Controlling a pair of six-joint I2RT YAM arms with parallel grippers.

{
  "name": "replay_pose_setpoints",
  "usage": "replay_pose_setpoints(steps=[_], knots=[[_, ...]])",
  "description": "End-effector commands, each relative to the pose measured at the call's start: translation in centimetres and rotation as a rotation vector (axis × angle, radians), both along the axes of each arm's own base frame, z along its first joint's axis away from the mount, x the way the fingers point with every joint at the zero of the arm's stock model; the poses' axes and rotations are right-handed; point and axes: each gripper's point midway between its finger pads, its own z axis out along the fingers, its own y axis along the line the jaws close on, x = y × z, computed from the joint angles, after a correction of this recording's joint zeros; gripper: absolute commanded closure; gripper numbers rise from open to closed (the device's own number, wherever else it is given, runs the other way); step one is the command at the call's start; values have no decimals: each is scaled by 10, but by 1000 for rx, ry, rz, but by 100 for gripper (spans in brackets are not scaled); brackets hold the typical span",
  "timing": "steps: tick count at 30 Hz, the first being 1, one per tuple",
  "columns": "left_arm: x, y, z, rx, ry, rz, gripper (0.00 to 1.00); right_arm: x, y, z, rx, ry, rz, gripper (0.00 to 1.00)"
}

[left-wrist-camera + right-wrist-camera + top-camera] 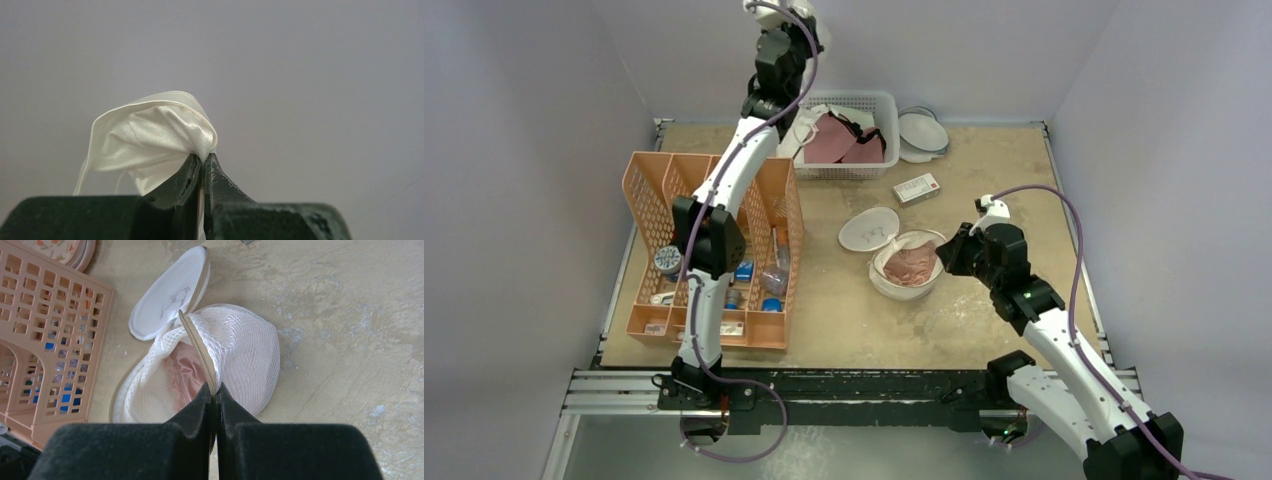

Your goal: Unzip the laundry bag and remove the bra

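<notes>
White laundry bag (pixel 245 355) — rim in right gripper (pixel 214 389)

The laundry bag (pixel 240 355) hides most of the bra (pixel 186 374); well beyond it, the left gripper (pixel 204 157) covers part of the white cloth (pixel 150 135).

Top looks down; right wrist (close) shares laundry bag (pixel 245 355); left faces wall (pixel 300 75)

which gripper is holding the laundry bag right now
The right gripper: it is shut on the tan zip rim of the laundry bag. The left gripper is pinching a white satin cloth instead, away from the bag.
</notes>
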Motion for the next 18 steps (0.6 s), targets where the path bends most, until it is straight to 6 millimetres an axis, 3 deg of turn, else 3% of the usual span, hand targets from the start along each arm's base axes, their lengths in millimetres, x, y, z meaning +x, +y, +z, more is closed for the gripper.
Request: replay_pose_setpoints(steps=[1, 4, 13, 18], knots=[[5, -25, -33, -19, 38, -107, 100, 6, 2, 10, 5, -48, 12, 95], [10, -31, -63, -21, 108, -121, 100, 6, 3, 11, 5, -50, 16, 95], [17, -19, -133, -72, 299, -14, 100, 6, 3, 12, 3, -57, 19, 95], [17, -9, -160, -64, 369, 54, 100, 6, 2, 14, 4, -69, 13, 95]])
